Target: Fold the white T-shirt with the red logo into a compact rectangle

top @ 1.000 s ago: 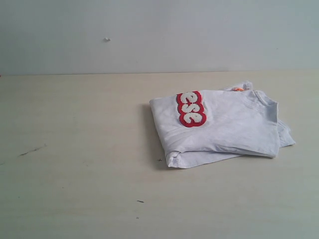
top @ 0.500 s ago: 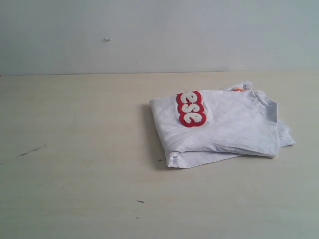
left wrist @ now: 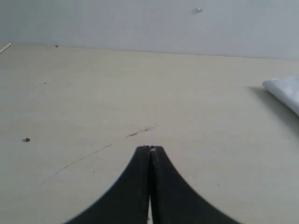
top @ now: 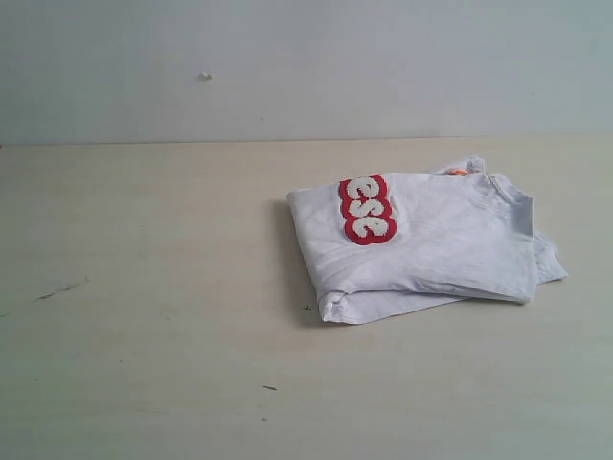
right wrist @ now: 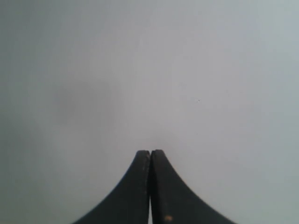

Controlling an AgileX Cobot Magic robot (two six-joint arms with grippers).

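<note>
on table (top: pixel 144 287), white t-shirt (top: pixel 441 244), logo (top: pixel 367 211) half hidden

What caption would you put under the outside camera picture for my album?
Folded white cotton T-shirt with fuzzy red logo lying on a pale wooden table.

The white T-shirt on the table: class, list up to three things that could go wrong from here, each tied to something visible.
1. The white T-shirt lies folded, but lower layers stick out beyond the top layer at the exterior view's right, so the stack might splay open.
2. The red logo runs up to the far folded edge; that thick-looking patch might lift the fold.
3. The left gripper is shut; nudging with it to tidy could drag layers apart.
</note>
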